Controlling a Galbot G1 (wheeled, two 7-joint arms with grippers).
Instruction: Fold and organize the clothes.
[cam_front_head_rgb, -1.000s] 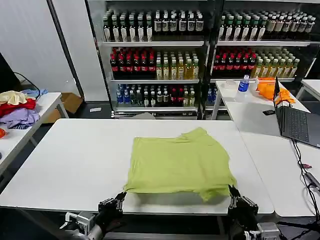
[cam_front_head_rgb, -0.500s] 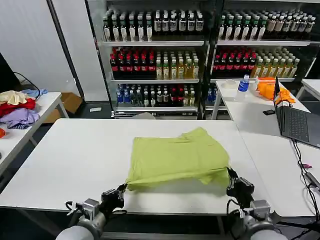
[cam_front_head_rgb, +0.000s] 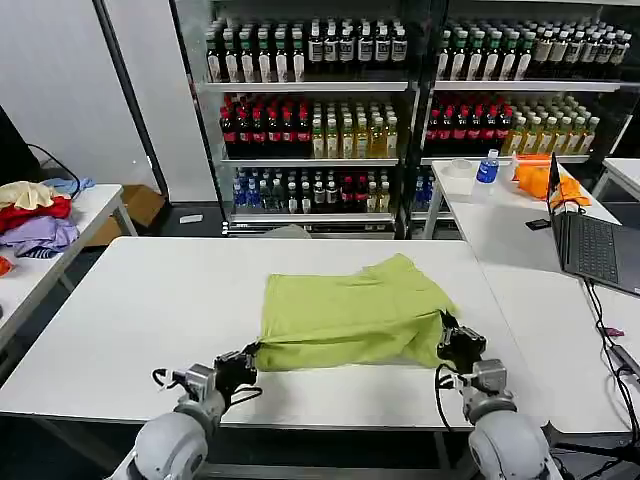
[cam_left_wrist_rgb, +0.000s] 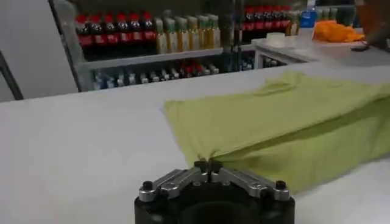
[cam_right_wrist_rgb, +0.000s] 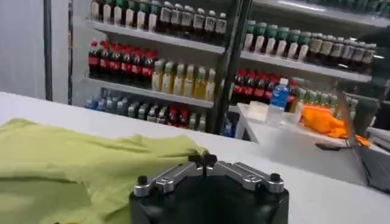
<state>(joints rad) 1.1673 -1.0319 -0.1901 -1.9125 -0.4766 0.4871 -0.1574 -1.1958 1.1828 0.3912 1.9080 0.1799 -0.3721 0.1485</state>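
Observation:
The clothes, a light yellow-green T-shirt (cam_front_head_rgb: 345, 312), lie folded on the white table (cam_front_head_rgb: 140, 310), with the near edge lifted off the surface. My left gripper (cam_front_head_rgb: 247, 352) is shut on the shirt's near left corner. My right gripper (cam_front_head_rgb: 446, 329) is shut on the near right corner. In the left wrist view the shirt (cam_left_wrist_rgb: 286, 128) spreads away from the closed left gripper (cam_left_wrist_rgb: 208, 165). In the right wrist view the cloth (cam_right_wrist_rgb: 79, 167) runs up to the pinched right gripper (cam_right_wrist_rgb: 203, 160).
Drink shelves (cam_front_head_rgb: 320, 110) stand behind the table. A side table at the left holds a red, purple and cream garment pile (cam_front_head_rgb: 35, 215). The right table carries a laptop (cam_front_head_rgb: 592, 245), a blue-capped bottle (cam_front_head_rgb: 487, 168) and an orange cloth (cam_front_head_rgb: 560, 185).
Both grippers have moved forward away from the table's near edge, carrying the shirt's near hem toward the far side. The visible shirt area has become shorter front to back.

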